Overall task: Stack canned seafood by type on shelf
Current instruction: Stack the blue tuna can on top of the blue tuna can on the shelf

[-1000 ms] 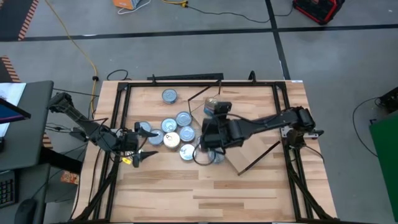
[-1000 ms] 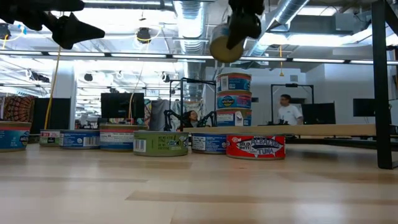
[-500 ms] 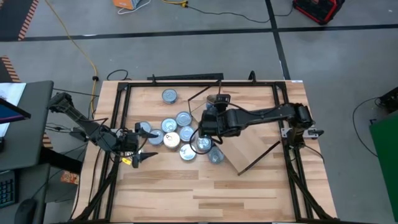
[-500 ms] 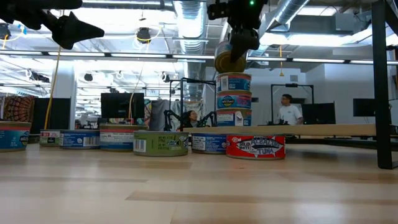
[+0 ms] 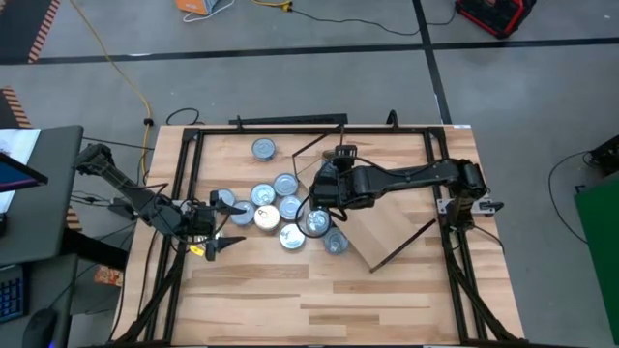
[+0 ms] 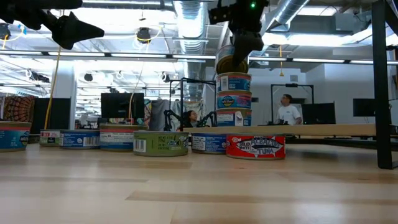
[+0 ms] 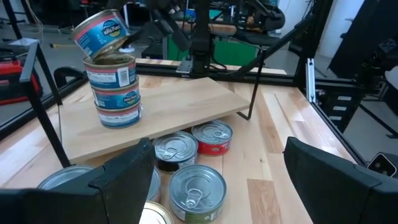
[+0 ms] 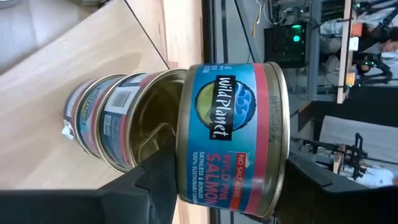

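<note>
Roughly nine loose tins (image 5: 274, 201) were scattered on the table (image 5: 387, 290) beside the left gripper (image 5: 221, 224), spread open. Further back, three were stacked (image 7: 113, 89) on the shelf (image 7: 180, 102); a fourth tin (image 8: 231, 138), tilted, was clamped by the right gripper (image 8: 217, 183) just above.

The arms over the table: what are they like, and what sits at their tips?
Both are dark, nearly black, built of slim jointed tubes. The left arm has a yellow spot near its end effector. The right arm ends in a bulkier block, its end effector two flat dark fingers. A green light glows on it in the low view.
</note>
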You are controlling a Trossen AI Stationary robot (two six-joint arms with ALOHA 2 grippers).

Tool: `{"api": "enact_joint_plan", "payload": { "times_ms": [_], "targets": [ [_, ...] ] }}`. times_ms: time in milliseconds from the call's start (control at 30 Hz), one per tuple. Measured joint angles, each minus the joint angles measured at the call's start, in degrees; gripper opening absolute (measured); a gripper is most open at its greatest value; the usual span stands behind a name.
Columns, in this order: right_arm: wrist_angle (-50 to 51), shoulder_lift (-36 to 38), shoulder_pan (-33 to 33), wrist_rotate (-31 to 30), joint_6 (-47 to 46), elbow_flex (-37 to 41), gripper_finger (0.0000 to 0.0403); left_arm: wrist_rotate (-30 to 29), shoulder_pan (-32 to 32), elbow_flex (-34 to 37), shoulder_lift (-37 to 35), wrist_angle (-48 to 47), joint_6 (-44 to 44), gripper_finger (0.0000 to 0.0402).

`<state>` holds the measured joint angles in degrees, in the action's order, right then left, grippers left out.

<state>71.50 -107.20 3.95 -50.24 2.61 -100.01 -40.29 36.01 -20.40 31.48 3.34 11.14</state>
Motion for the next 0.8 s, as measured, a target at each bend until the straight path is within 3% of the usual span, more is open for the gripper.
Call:
{"api": "enact_joint_plan", "payload": {
  "times_ms": [233,467,800],
  "targets": [
    [0.22,0.00,0.19,4.70,-0.22,0.00,0.0282,0.98,0.00,0.00,0.02,0.05,0.27,0.0343],
    [0.30,-0.02,0.53,4.42,-0.70,0.00,0.0334,3.29,0.02,0.00,0.00,0.04,1.78,0.0343],
    [-0.60,0.11,6.05,3.68,-3.72,-3.30,0.0337,8.10,0.00,-0.02,0.00,-5.38,6.13,0.0343]
  ]
}}
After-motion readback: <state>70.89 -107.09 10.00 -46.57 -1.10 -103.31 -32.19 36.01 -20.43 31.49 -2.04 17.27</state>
